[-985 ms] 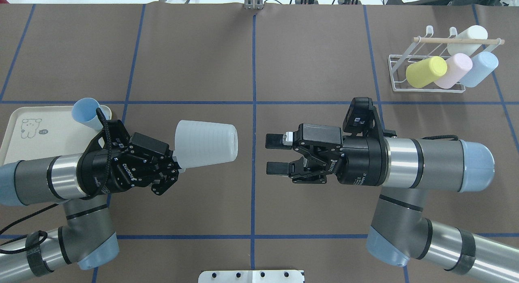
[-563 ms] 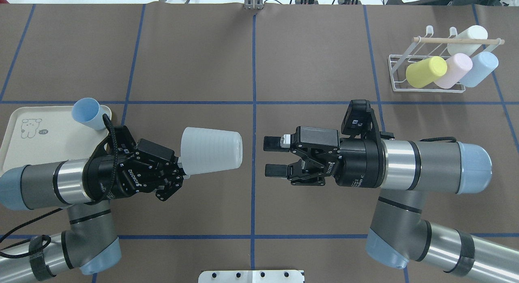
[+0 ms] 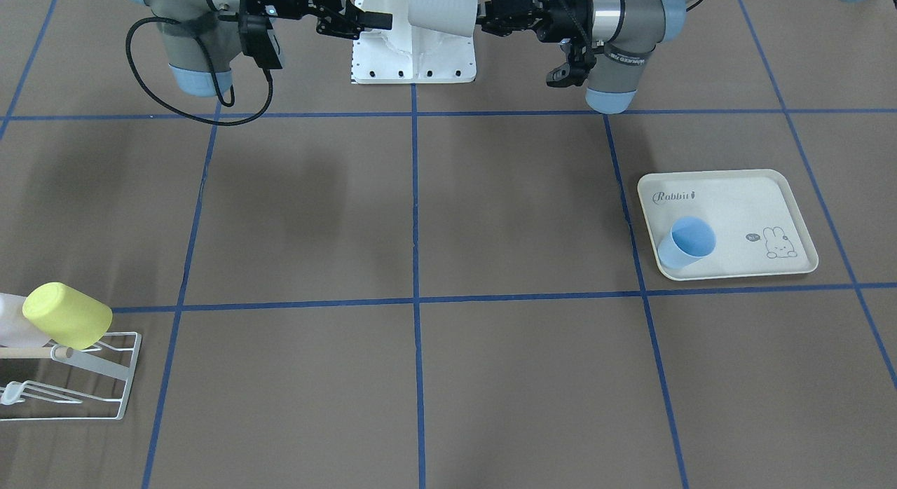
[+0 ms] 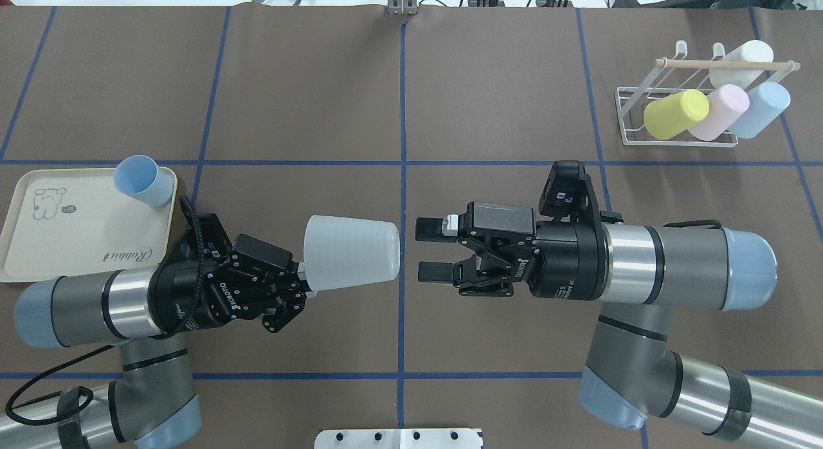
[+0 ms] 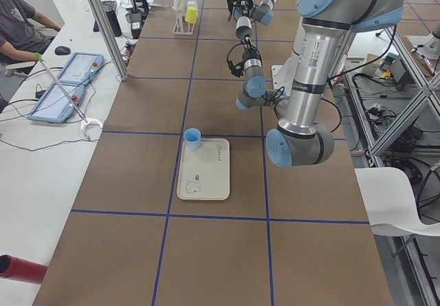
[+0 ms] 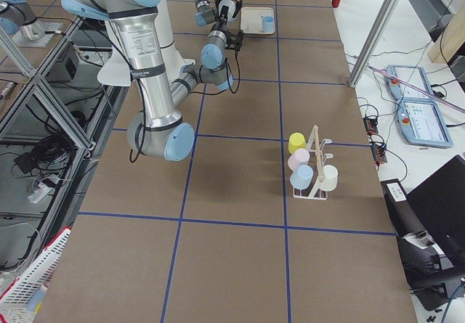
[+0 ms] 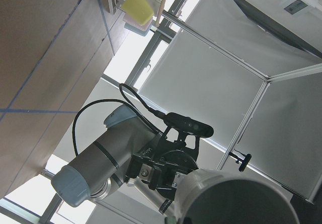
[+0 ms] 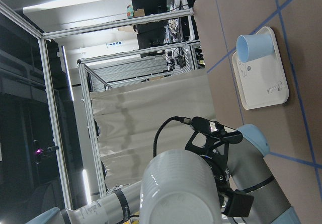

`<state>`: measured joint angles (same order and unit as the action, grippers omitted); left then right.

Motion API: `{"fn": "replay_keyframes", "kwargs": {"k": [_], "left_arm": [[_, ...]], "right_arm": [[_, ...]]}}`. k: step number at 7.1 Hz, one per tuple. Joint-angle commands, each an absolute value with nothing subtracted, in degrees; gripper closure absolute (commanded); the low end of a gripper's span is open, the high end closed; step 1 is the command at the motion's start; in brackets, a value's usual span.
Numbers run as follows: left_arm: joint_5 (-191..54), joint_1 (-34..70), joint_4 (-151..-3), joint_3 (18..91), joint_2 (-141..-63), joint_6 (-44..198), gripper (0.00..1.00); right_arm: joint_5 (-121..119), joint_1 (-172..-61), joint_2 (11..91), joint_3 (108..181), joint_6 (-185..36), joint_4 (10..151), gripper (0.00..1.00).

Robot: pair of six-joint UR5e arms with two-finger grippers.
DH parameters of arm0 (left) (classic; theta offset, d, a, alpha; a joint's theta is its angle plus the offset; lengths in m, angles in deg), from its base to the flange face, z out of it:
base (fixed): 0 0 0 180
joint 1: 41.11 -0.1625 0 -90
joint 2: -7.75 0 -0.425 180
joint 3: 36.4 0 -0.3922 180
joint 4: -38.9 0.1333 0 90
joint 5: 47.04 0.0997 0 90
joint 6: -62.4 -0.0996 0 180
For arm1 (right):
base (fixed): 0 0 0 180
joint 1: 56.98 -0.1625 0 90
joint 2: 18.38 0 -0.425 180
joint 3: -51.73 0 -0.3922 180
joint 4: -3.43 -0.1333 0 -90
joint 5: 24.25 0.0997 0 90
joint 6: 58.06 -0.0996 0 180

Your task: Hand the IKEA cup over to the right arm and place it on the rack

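The IKEA cup (image 4: pixel 350 251) is translucent white and is held on its side in the air, base pointing right. My left gripper (image 4: pixel 301 282) is shut on the cup's rim. My right gripper (image 4: pixel 425 250) faces the cup's base from a small gap away, open, with nothing between its fingers. The right wrist view shows the cup's base (image 8: pixel 181 189) close ahead. The white wire rack (image 4: pixel 622 114) with its wooden dowel stands at the far right. In the front-facing view the cup (image 3: pixel 441 9) hangs between both grippers at the top edge.
The rack carries a yellow cup (image 4: pixel 675 113), a pink cup (image 4: pixel 726 111), a light blue cup (image 4: pixel 762 108) and a white cup (image 4: pixel 746 56). A cream rabbit tray (image 4: pixel 64 230) at the left holds a blue cup (image 4: pixel 137 181). A person sits at a side desk (image 5: pixel 20 27).
My left arm has carried the white cup to the right, and the right gripper has edged left. The gap between cup base and right fingertips has shrunk.
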<state>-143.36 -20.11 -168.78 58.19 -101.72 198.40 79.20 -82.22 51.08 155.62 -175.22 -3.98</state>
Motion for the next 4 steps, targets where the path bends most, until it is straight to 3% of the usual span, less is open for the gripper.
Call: {"fn": "replay_keyframes", "kwargs": {"k": [1, 4], "left_arm": [[-142.8, -20.4, -168.7, 57.8, -102.4, 198.4, 1.00], [-140.9, -22.1, -168.8, 56.8, -104.0, 198.3, 1.00]], "right_arm": [[79.2, -82.0, 51.1, 155.6, -175.2, -4.0, 0.01], [78.7, -81.5, 48.9, 153.6, -175.2, -4.0, 0.01]]}}
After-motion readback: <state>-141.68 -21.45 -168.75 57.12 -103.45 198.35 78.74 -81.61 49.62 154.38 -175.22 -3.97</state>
